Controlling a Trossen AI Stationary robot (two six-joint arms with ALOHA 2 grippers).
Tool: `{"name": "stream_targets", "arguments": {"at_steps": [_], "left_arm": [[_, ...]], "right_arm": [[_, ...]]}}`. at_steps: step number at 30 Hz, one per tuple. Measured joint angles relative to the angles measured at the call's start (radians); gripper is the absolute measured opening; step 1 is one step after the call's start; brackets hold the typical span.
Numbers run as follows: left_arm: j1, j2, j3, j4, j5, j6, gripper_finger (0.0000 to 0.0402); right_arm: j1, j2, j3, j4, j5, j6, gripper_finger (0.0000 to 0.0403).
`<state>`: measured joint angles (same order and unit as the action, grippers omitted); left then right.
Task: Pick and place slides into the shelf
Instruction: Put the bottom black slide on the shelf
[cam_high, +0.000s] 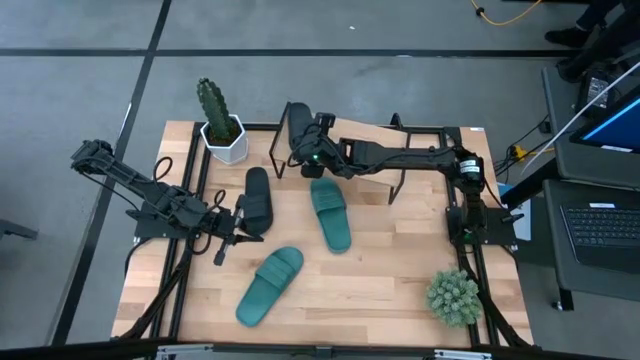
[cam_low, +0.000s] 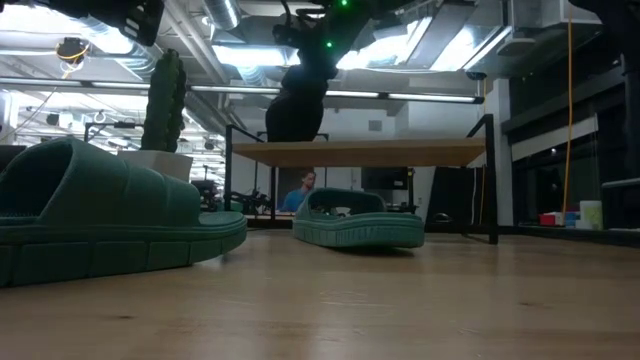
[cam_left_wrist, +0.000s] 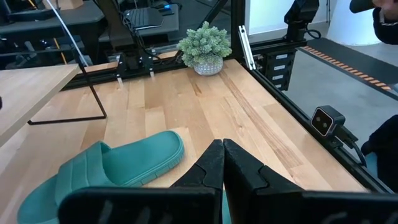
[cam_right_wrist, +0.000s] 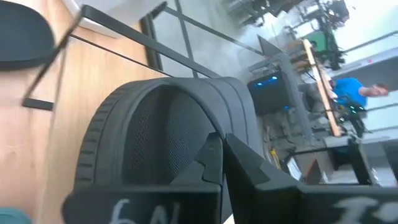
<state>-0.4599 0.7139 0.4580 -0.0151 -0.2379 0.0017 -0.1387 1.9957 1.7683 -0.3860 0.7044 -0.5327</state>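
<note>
My right gripper (cam_high: 305, 150) is shut on a black slide (cam_high: 297, 125), which hangs nearly upright over the left end of the shelf (cam_high: 420, 135). In the low view the slide's lower end (cam_low: 292, 128) is just over the shelf board (cam_low: 400, 152); whether they touch I cannot tell. A second black slide (cam_high: 258, 198) and two teal slides (cam_high: 330, 213) (cam_high: 268, 285) lie sole-down on the table. My left gripper (cam_high: 240, 228) waits shut at the table's left, beside the lying black slide's near end, and touches nothing. A teal slide (cam_left_wrist: 118, 165) shows beyond its fingers. My right gripper pinches the black slide by the edge of its wide strap (cam_right_wrist: 205, 134) between its two fingers. The fingers (cam_right_wrist: 245, 168) come slanting down from the table's right side. The slide hangs below them, tilted close to upright, over the shelf's left end.
A cactus in a white pot (cam_high: 222, 130) stands at the far left, next to the shelf's left end. A round green plant (cam_high: 455, 297) stands at the near right. Bare wood lies between the teal slides and the near edge. A person in blue (cam_right_wrist: 351, 90) is in the room behind.
</note>
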Motion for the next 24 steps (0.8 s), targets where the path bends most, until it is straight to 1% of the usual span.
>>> {"name": "stream_targets", "arguments": {"at_steps": [6,9,16,19,24], "left_arm": [[0.000,0.000,0.000,0.000,0.000,0.000,0.0000],[0.000,0.000,0.000,0.000,0.000,0.000,0.0000],[0.000,0.000,0.000,0.000,0.000,0.000,0.0000],[0.000,0.000,0.000,0.000,0.000,0.001,0.0000],[0.000,0.000,0.000,0.000,0.000,0.001,0.0000]], "right_arm": [[0.000,0.000,0.000,-0.004,-0.079,0.001,0.0030],[0.000,0.000,0.000,-0.012,-0.082,0.032,0.0039],[0.012,0.000,0.000,-0.076,-0.082,0.028,0.0049],[0.018,0.000,0.000,-0.084,-0.082,0.027,0.0065],[0.022,0.000,0.000,-0.082,-0.086,0.034,0.0103]]}}
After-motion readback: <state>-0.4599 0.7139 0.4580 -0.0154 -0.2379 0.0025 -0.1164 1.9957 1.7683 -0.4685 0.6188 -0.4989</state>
